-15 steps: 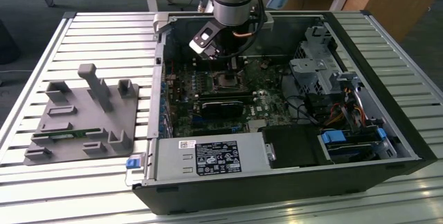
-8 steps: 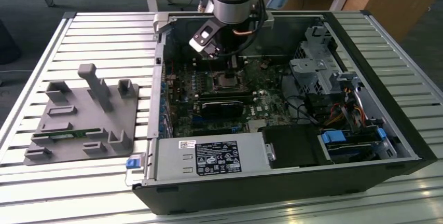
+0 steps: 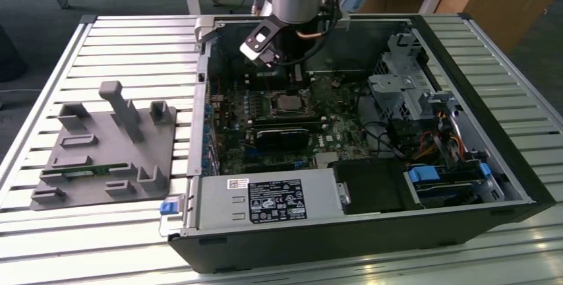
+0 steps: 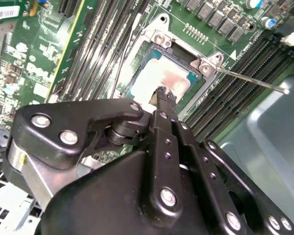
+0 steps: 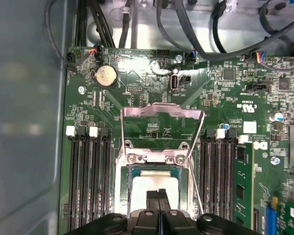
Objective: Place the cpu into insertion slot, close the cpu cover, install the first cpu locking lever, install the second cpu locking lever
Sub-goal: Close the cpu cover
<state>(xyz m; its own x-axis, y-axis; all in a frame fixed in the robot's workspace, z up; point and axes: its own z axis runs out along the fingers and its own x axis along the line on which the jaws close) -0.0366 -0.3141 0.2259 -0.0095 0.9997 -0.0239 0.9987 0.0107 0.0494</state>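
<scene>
Second wrist view is the handy one for me right now. The gripper has its two fingers pressed flat together, pinching nothing, with the tip right on or just above the cpu. I can't tell if it's actually touching. The cpu sits down inside the insertion slot with its pale top facing up. My guess is the closed tip is acting as a poker to seat or nudge the chip, not to carry it. One locking lever sticks out free over the memory slots, not hooked down.

First wrist view adds what that angle hides. The cpu cover is flipped up on its hinge, with the window frame standing open beyond the socket. That makes sense, since the chip needs a clear way in.

Exterior view gives the big picture. The arm reaches down into the open computer case in the upper middle of the frame. The case lies on the slatted counter, and a grey parts fixture sits on the exterior view's left.
</scene>
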